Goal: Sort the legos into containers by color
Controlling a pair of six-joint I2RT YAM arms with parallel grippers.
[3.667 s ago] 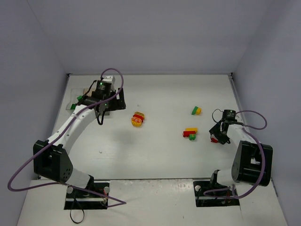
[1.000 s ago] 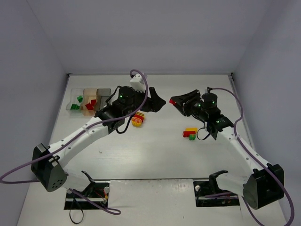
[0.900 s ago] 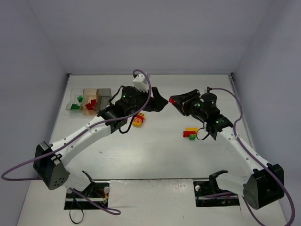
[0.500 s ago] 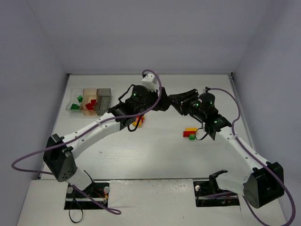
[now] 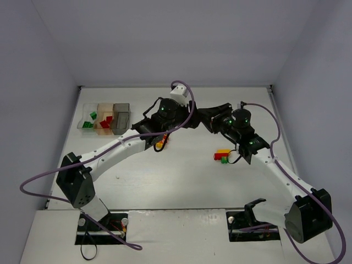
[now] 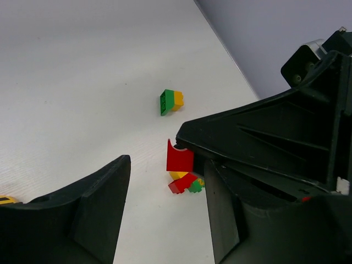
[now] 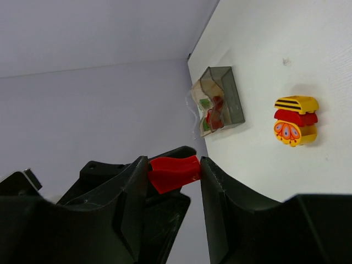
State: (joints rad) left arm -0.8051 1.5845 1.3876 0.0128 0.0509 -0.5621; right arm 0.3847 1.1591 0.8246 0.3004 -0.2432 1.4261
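Observation:
My right gripper (image 5: 204, 116) is shut on a red lego (image 7: 175, 172) and holds it in the air above mid-table. My left gripper (image 5: 192, 119) is open, its fingers (image 6: 98, 204) standing wide on either side of that red lego (image 6: 180, 157), tip to tip with the right gripper. The three joined containers (image 5: 105, 118) stand at the far left with green and red legos inside; they also show in the right wrist view (image 7: 217, 107). A red-yellow-green clump (image 5: 222, 155) lies on the table below the right arm, also seen in the left wrist view (image 6: 186, 182).
A yellow and red printed clump (image 7: 296, 120) lies mid-table, partly under the left arm (image 5: 160, 143). A green-yellow brick (image 6: 171, 102) lies farther right; the right arm hides it from above. Walls close in the table on three sides.
The left gripper swung right from the containers to meet the right gripper. The right gripper carried the red lego up from the right side and a little left.

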